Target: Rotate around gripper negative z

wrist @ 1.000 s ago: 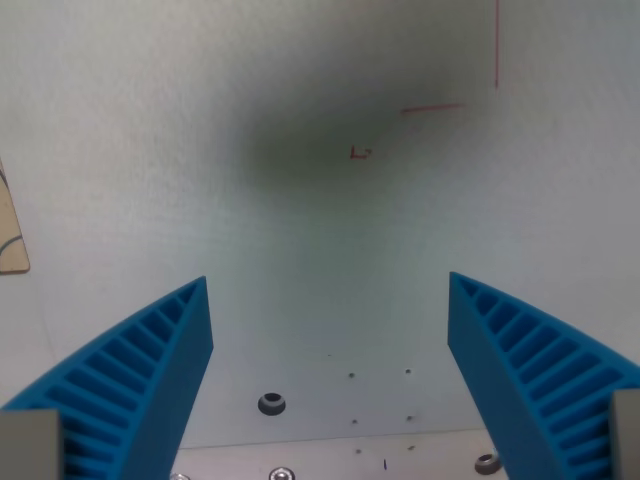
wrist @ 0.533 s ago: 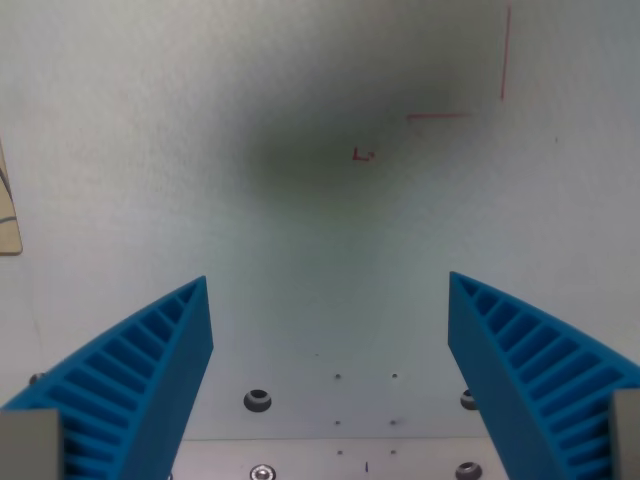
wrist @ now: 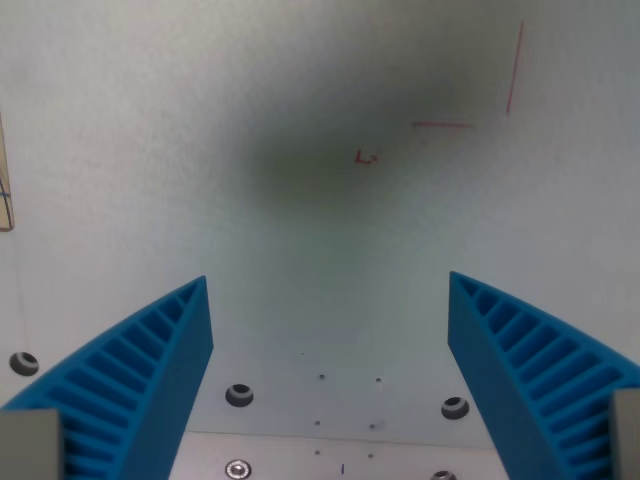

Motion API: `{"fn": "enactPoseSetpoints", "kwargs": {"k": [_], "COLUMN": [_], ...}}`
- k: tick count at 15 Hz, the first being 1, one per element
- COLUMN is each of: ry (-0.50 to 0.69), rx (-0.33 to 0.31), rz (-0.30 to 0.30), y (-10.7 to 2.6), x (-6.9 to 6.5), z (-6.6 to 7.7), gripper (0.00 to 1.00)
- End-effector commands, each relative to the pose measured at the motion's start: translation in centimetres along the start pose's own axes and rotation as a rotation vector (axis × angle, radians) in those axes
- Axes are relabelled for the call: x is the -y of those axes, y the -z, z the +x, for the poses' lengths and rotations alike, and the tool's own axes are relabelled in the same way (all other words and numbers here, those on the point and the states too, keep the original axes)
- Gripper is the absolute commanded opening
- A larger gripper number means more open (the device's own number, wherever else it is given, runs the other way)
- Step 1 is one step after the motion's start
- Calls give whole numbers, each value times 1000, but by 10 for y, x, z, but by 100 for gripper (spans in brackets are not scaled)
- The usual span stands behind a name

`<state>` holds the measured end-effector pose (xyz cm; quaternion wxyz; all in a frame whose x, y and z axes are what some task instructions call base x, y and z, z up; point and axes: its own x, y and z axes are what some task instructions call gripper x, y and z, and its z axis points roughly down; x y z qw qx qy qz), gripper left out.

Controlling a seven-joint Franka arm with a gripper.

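Blue ribbed plastic fills both lower corners of my wrist view: the gripper (wrist: 330, 300) is spread wide, one finger (wrist: 130, 390) at about 7 o'clock and the other at about 5 o'clock, with nothing between them but bare surface. I see no container anywhere in this view, so there are no contents to report, and the task names no object of its own; the gripper itself is what I am working with, and it sits at the bottom of the frame pointing toward 12 o'clock. Going from the wrist view's left: a thin sliver of a tan board (wrist: 5, 190) just shows at 9 o'clock, cut off by the frame edge, with a dark curved line on it. Below it, at about 8 o'clock, a round screw hole (wrist: 23, 363) sits in the pale table (wrist: 150, 120). More holes follow along the bottom, one at (wrist: 239, 394) and another at (wrist: 454, 407), with a few tiny dark specks between them. A soft dark shadow (wrist: 330, 150) spreads across the middle toward 12 o'clock. Inside it is a small red mark (wrist: 366, 157), and toward 1 o'clock are a short horizontal red line (wrist: 443, 125) and a longer, nearly upright red line (wrist: 515, 68). I can see nothing of the room beyond the table.
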<state>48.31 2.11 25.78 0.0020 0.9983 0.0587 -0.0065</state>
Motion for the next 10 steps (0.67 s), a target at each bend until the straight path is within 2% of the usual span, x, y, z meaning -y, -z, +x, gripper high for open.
{"fn": "enactPoseSetpoints", "kwargs": {"k": [1, 10], "ry": [146, 251], "rx": [-3, -3], "rz": [0, 0], "y": [1, 1], "x": [-1, -1], "z": [0, 0], "gripper": [100, 100]}}
